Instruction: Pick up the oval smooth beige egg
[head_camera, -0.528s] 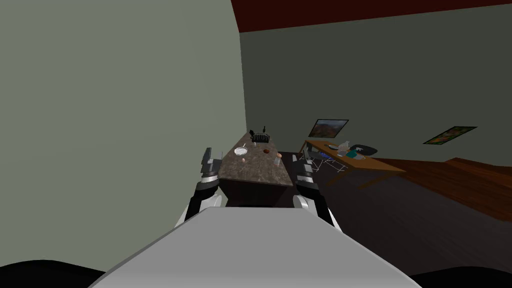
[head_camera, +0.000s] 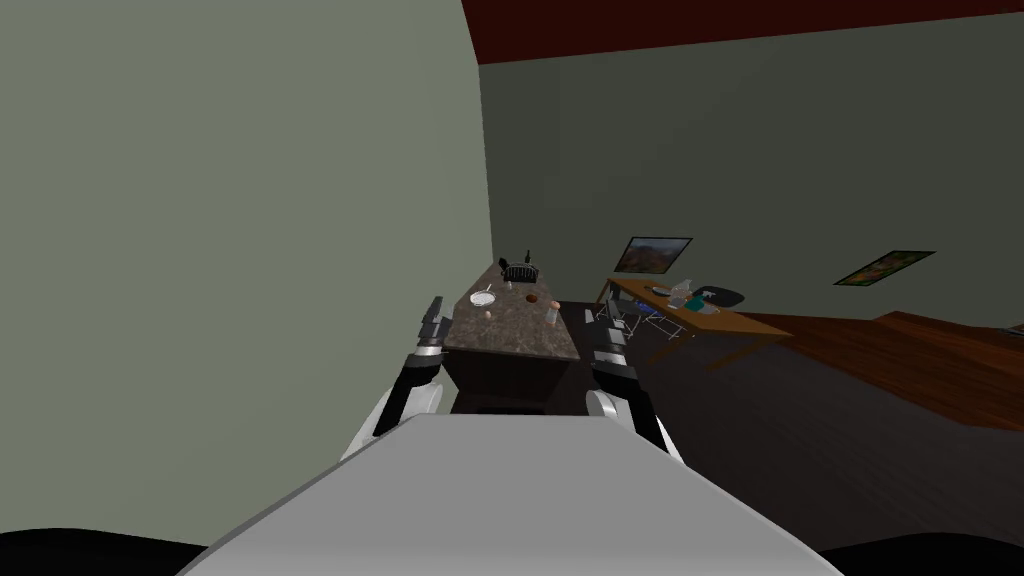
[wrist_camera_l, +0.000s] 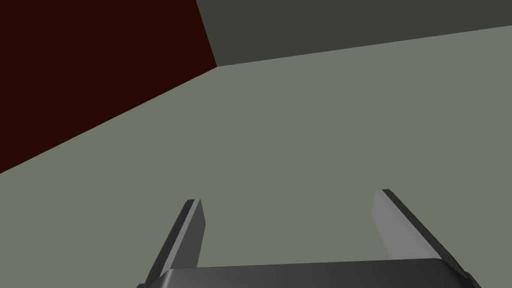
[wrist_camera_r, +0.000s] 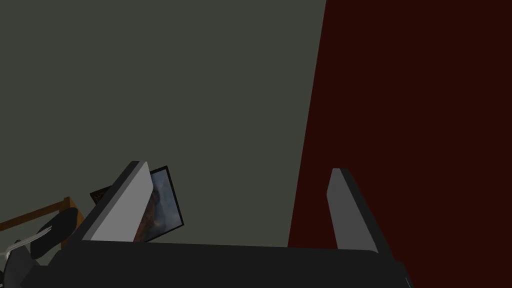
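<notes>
Both spread grippers (head_camera: 436, 306) (head_camera: 600, 322) flanking near counter (head_camera: 520, 332) edge

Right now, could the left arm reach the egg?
Probably yes. The egg lies on the counter, by the bowl, while the open left gripper stands raised off the near corner. Nothing blocks the path; no closer stance seems needed.

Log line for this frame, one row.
egg: on counter, not yet grasped | left gripper: open, empty | right gripper: open, empty
</notes>
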